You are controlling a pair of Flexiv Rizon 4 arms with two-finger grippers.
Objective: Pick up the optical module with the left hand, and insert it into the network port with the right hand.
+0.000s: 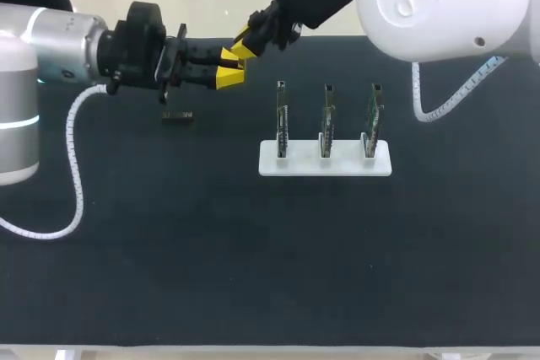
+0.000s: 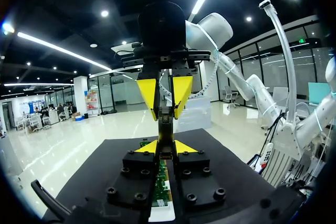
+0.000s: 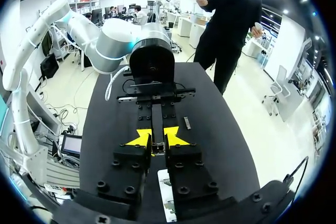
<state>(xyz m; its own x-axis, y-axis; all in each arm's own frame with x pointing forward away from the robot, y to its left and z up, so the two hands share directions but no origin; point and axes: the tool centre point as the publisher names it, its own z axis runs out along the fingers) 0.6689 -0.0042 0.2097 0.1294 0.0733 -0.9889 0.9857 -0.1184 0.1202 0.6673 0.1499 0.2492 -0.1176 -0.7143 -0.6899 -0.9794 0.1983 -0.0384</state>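
The optical module [image 2: 166, 132] is a thin dark bar, held in the air between my two grippers, which meet tip to tip over the table's back left. My left gripper [image 2: 166, 148] is shut on one end of it. Facing it, my right gripper [image 3: 157, 139] is shut on the other end of the module [image 3: 157, 148]. In the head view the left gripper [image 1: 229, 70] and the right gripper [image 1: 244, 45] hide the module. The network ports are on three upright green boards [image 1: 326, 120] in a white rack [image 1: 325, 163], right of and nearer than the grippers.
A second small dark part [image 1: 177, 116] lies flat on the black table [image 1: 253, 250], below my left gripper; the right wrist view shows this dark part [image 3: 186, 123] beside the left arm. White cables hang from both arms.
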